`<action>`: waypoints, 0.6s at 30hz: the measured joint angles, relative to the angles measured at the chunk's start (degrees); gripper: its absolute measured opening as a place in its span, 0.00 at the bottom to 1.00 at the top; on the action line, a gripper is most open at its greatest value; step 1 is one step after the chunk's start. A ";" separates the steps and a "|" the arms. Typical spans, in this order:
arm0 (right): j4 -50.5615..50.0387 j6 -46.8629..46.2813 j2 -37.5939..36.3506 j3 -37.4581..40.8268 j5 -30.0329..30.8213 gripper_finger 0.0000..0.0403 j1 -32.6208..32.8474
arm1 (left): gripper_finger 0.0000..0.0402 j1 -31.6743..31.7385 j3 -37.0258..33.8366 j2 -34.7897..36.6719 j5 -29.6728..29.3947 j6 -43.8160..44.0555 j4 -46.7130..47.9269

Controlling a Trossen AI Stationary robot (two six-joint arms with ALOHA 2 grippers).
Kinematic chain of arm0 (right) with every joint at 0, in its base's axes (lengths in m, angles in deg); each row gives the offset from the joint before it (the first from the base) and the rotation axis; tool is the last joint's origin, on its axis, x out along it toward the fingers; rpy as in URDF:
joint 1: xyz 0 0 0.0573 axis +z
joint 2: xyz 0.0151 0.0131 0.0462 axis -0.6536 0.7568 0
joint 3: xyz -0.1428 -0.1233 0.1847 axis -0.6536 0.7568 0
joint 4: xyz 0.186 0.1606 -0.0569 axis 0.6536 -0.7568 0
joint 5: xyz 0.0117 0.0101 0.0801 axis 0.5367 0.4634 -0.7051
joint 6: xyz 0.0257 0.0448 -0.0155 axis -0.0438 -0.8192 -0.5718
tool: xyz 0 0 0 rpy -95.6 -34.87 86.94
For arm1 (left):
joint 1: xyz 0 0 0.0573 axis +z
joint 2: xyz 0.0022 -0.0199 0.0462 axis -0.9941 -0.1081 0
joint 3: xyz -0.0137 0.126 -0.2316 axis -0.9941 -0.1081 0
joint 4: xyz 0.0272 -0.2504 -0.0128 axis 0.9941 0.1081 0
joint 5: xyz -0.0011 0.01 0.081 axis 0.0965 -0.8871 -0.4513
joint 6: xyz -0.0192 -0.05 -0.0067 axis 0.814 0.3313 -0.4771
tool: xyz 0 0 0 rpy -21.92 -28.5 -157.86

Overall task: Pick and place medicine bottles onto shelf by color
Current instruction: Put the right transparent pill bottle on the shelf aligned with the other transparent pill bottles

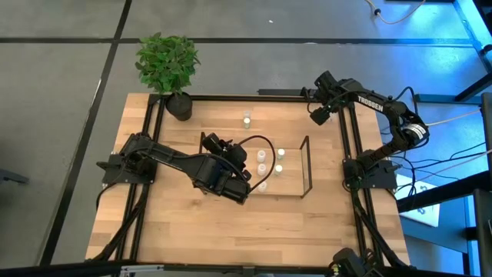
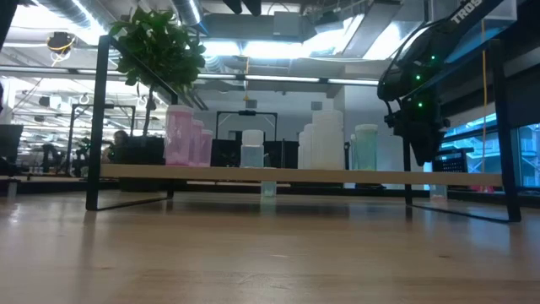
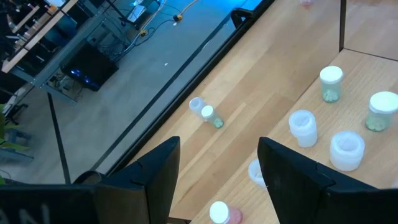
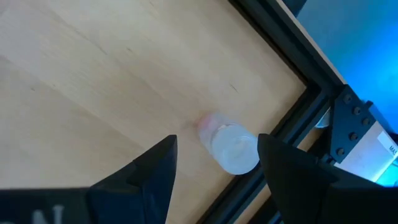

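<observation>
The shelf (image 1: 306,165), a black rod rack on a light board, stands mid-table. Several tiny white-capped bottles (image 1: 263,157) stand on its board; in the low view they show in groups: pink (image 2: 181,135), clear (image 2: 253,148), white (image 2: 325,139) and green (image 2: 367,148). My left gripper (image 1: 223,146) is open and empty over the shelf's left end, and a pink bottle (image 3: 224,214) lies below its fingers. A greenish bottle (image 3: 211,116) stands on the table beyond the shelf. My right gripper (image 1: 317,115) is open above a pink bottle (image 4: 231,144) at the far right corner.
A potted plant (image 1: 169,69) stands at the table's far left corner. The black frame (image 4: 292,118) runs round the table, right beside the pink bottle. Bare wood (image 1: 254,231) lies between the shelf and the near edge.
</observation>
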 joint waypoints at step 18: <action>0.04 6.25 0.00 0.00 -0.43 0.56 0.00 | 0.52 -0.01 -0.02 0.00 0.00 0.00 0.00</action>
